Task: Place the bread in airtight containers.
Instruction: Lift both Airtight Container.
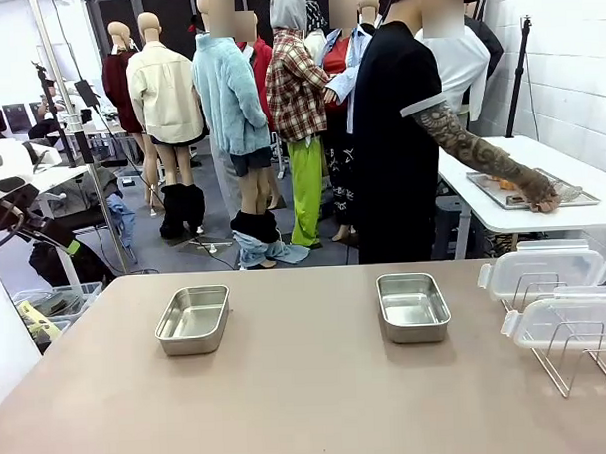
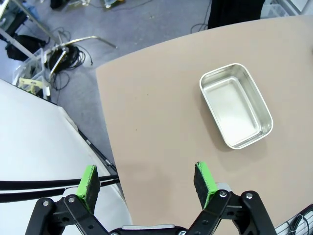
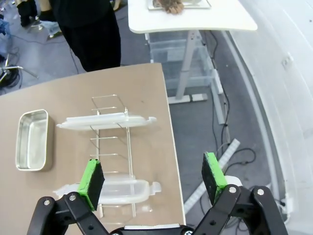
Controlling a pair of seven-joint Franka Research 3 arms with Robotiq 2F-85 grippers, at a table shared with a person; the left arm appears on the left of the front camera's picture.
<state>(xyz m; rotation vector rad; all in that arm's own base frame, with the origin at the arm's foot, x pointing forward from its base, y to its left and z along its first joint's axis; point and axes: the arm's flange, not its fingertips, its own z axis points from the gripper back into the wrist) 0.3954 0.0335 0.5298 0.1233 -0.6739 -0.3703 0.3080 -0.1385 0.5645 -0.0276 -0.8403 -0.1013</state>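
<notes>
Green pads of the left claw stand wide apart, empty. Shiny smooth steel: the left tin sits well left of the wire rack, the right tin near it, both bare. Thin clear lids lean on the rack; the right claw, also wide apart, could knock them off. Far behind the rack, a hand rests on a tray with maybe the bread, soft and easy to squash

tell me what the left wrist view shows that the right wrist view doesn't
Left wrist view: the open left gripper above the tan table edge, with the left tin, empty, ahead. Right wrist view: the open right gripper, the wire rack holding two clear lids, the right tin, empty, and a person's hand on a tray at a farther table. Both: the tan table.
</notes>
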